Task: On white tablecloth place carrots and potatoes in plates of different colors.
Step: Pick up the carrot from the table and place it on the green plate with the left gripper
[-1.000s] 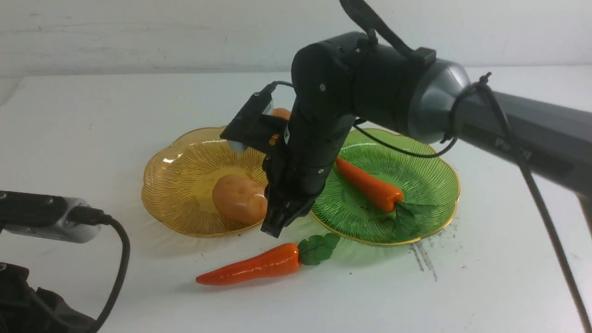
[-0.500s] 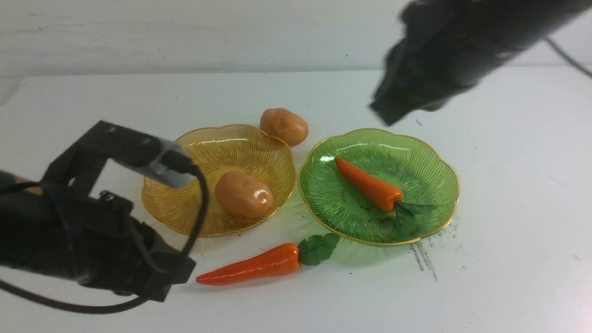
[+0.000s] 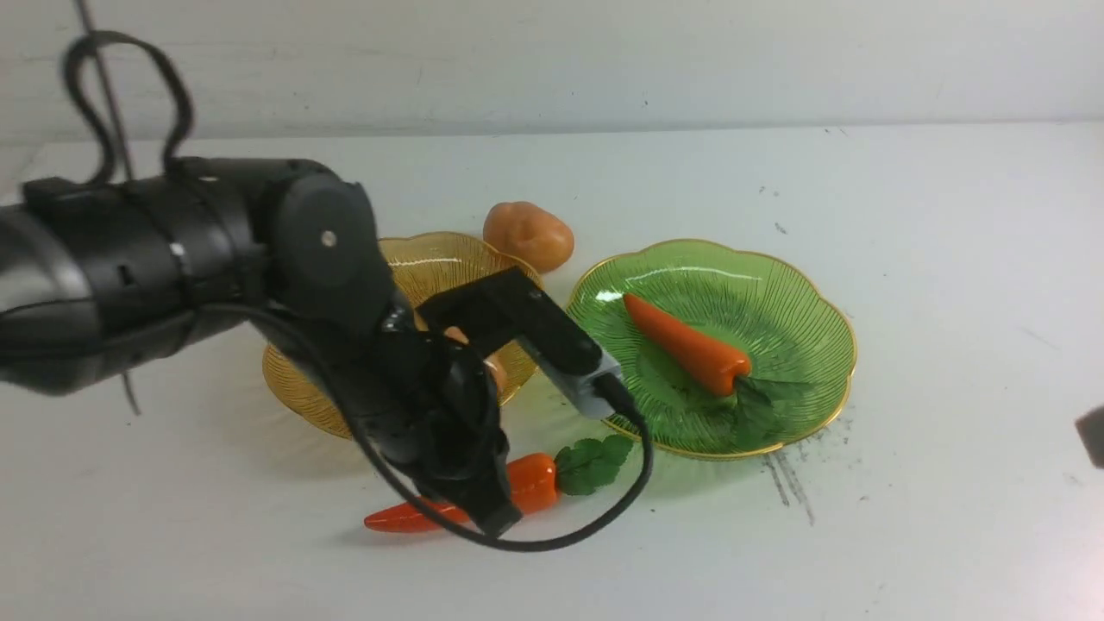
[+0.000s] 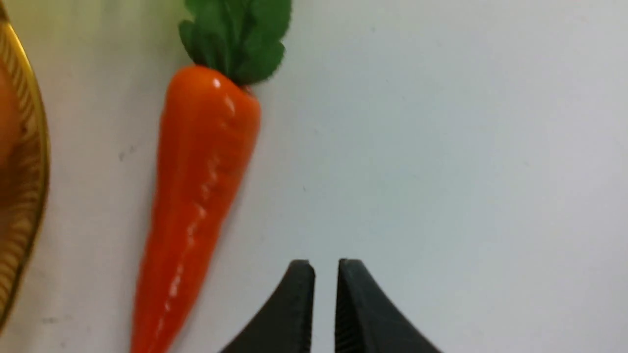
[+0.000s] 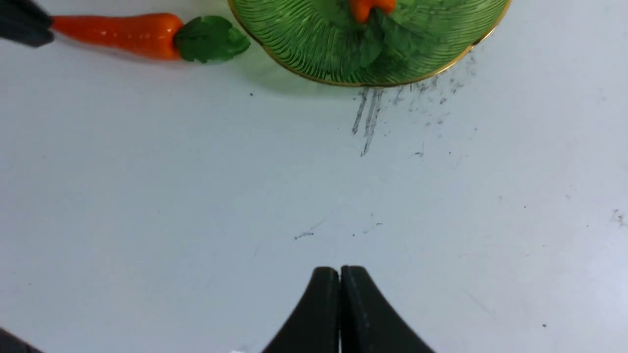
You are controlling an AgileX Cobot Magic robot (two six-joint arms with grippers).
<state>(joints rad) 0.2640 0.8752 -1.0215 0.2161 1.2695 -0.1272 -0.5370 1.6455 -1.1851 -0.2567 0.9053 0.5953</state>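
So, big swap over the last second: the right arm that hung over both plates has pulled out, and the left arm (image 3: 172, 250) has swung in at 6 o'clock of the amber plate (image 3: 297, 392). The left gripper (image 4: 326, 267) is still moving, well above the loose carrot (image 4: 201, 196), jaws a slit apart, gripping nothing. The right gripper (image 5: 340, 272) is pressed closed, empty.

Looks like that carrot is next, bound for the green plate (image 3: 849, 362) at 3 o'clock of the amber one.

The white tablecloth (image 5: 147, 196) is flat, matte and scuffed grey. Both plates are translucent, ribbed, scalloped and gold-rimmed. The second carrot (image 3: 690, 345), glossy and tapered, lies in the green plate. One lumpy potato (image 3: 496, 378) sits in the amber plate, mostly hidden; the other potato (image 3: 528, 235) rests on cloth at its 1 o'clock.
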